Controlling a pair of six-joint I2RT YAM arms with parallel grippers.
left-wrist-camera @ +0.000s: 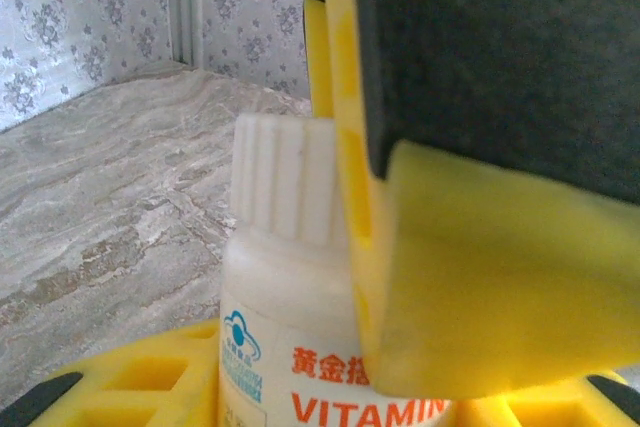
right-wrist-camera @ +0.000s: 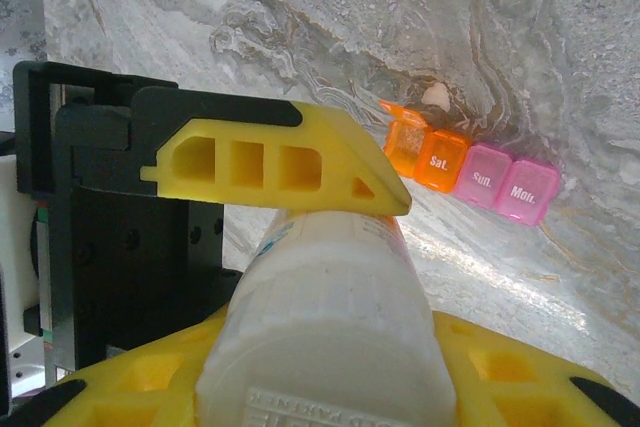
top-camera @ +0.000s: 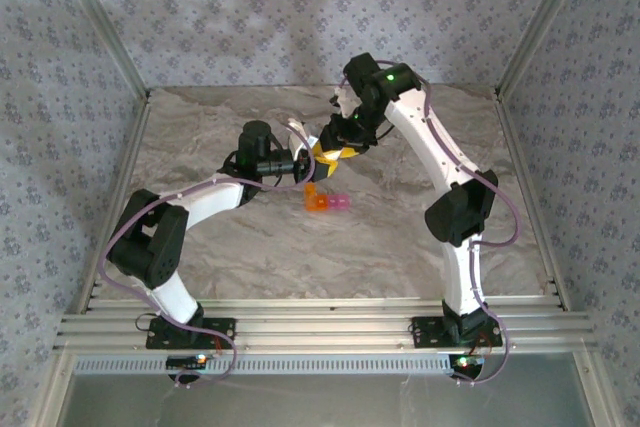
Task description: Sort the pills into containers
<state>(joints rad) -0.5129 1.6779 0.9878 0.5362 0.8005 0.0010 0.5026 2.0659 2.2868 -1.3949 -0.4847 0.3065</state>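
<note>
A white vitamin bottle [left-wrist-camera: 285, 277] with a ribbed white cap [right-wrist-camera: 330, 347] hangs above the table between both grippers. My right gripper [right-wrist-camera: 325, 372] is shut on its cap end. My left gripper [left-wrist-camera: 340, 397] is shut on the labelled body, and one of its yellow fingers [right-wrist-camera: 270, 162] lies across the bottle. In the top view the left gripper [top-camera: 305, 160] and right gripper [top-camera: 335, 145] meet at mid-table. The containers [right-wrist-camera: 470, 167], one orange strip end and pink ones, lie on the table just below [top-camera: 328, 203]. The orange end lid stands open, with a pale patch of marble beside it.
The marbled table [top-camera: 400, 237] is walled by patterned panels with metal posts [top-camera: 520, 37] at the corners. Both arm bases sit on the aluminium rail [top-camera: 320, 327] at the near edge.
</note>
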